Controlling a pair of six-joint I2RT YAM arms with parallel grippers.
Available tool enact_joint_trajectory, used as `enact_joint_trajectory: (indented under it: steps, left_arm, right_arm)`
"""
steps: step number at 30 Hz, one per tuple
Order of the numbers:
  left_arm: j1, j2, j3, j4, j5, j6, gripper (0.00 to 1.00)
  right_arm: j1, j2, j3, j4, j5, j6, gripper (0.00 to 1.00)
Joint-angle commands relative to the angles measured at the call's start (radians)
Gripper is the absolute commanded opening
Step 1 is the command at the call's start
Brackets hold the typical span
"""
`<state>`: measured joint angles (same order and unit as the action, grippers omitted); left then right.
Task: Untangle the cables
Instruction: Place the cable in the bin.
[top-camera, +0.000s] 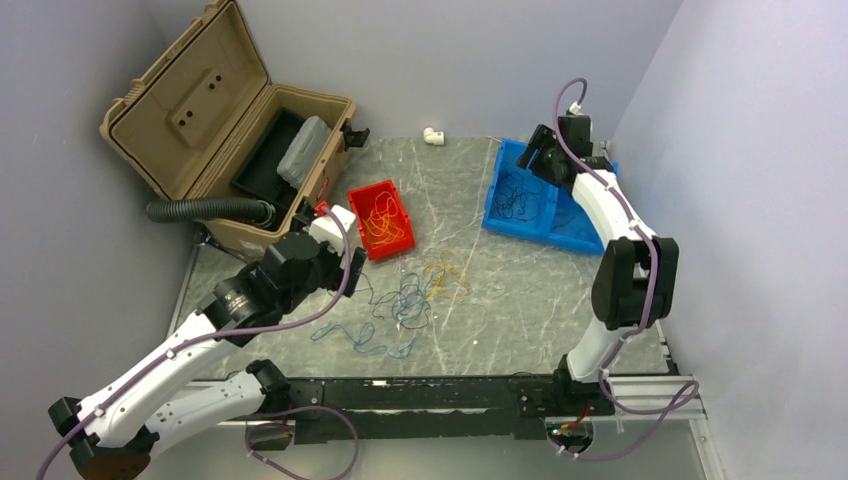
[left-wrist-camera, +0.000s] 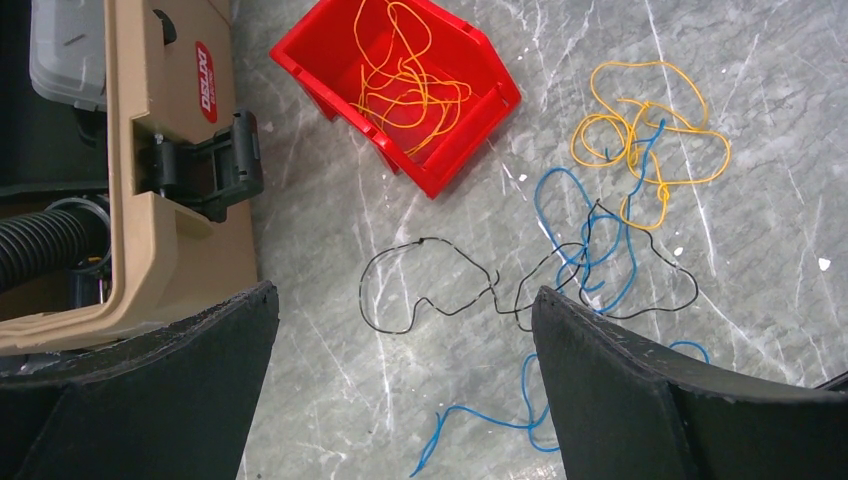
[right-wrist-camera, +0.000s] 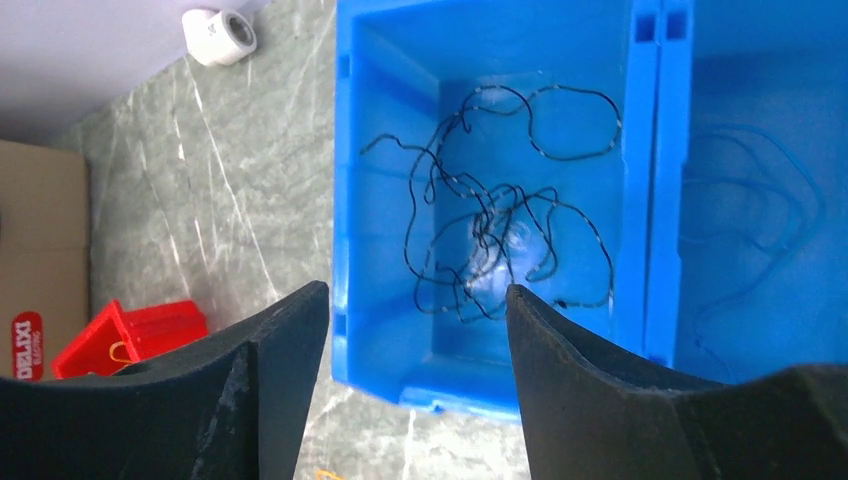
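Running sideways along a red oval label (left-wrist-camera: 203, 82) on the front of the tan case (left-wrist-camera: 140, 150), white capital lettering can be seen, but it cannot be read with certainty; no other writing can be made out. The loose cables (left-wrist-camera: 590, 250) are spread on the marble table (top-camera: 540, 300) as a small tangle of orange, blue and dark strands. They lie below the left gripper (left-wrist-camera: 404, 296), a dark loop directly under the gap and the orange loops further off towards the right. The left gripper is held wide apart with nothing between its fingers. More orange cables (left-wrist-camera: 405, 85) lie in the red bin (left-wrist-camera: 455, 165), which stands just beside the case. The left arm is stretched forward from its base at the near left, with its wrist above the table next to the case and turned down towards the tangle. The right arm is folded with its elbow raised and reaches to the far right corner, its wrist above the blue bin (right-wrist-camera: 345, 150). The right gripper (right-wrist-camera: 415, 290) is spread and grips nothing. Dark cables (right-wrist-camera: 500, 220) lie on the bin floor beneath it, apart from the fingers. Faint blue strands (right-wrist-camera: 760, 200) are seen in the neighbouring compartment. A white fitting (right-wrist-camera: 220, 35) rests near the far wall.
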<state>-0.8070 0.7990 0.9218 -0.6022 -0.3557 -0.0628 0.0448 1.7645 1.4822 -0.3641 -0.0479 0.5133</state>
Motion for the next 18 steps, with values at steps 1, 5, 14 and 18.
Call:
enact_joint_trajectory:
  steps: [1, 5, 14, 18]
  left_arm:
    - [-0.004, -0.001, 0.003, 0.035, 0.014, 0.02, 0.99]
    - [-0.003, 0.022, 0.012, 0.029, 0.039, 0.02, 0.99]
    - [-0.003, 0.027, 0.013, 0.029, 0.077, 0.015, 1.0]
    - [-0.003, 0.048, 0.022, 0.019, 0.137, -0.076, 0.99]
  right_arm:
    - [0.05, -0.154, -0.075, -0.001, 0.045, -0.075, 0.68]
    - [0.141, -0.253, -0.202, 0.0, 0.103, -0.108, 0.75]
    - [0.291, -0.47, -0.493, 0.065, 0.032, -0.12, 0.93]
    - [0.328, -0.504, -0.583, 0.089, -0.001, -0.101, 0.93]
